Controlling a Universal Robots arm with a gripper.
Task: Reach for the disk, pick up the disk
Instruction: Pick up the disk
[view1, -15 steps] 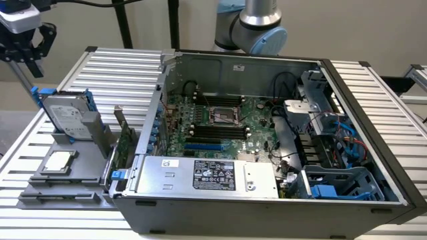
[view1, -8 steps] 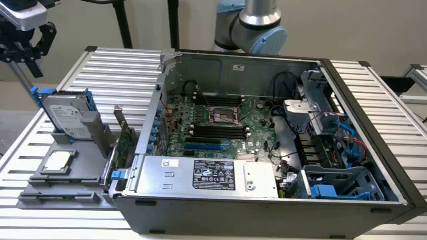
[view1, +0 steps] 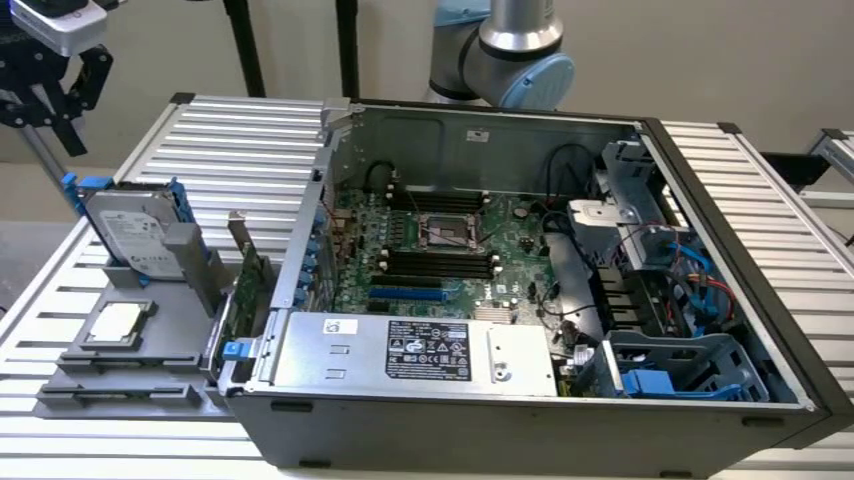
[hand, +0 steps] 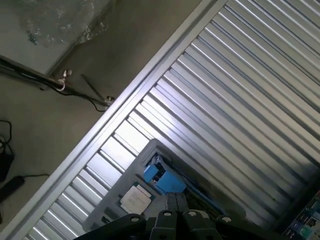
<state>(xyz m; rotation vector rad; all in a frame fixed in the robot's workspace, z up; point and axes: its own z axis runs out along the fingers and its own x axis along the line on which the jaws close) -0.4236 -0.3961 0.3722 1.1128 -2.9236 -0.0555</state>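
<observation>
The disk (view1: 134, 225), a silver-grey hard drive with a white label and blue rails, stands tilted in a grey holder (view1: 127, 270) at the exterior view's left. My gripper (view1: 54, 105) hangs high above it, well apart, near the exterior view's top left corner. In the wrist view the gripper (hand: 175, 201) looks down on the disk's blue rail (hand: 160, 176), which is seen edge-on far below. The two fingertips sit side by side with nothing between them, so the gripper is shut.
A small square silver chip (view1: 118, 322) lies in a grey tray beside the holder. An open computer case (view1: 534, 250) with a silver power supply box (view1: 414, 350) takes up the middle of the ribbed aluminium table (view1: 240, 140). Black stand legs (view1: 247, 45) rise behind.
</observation>
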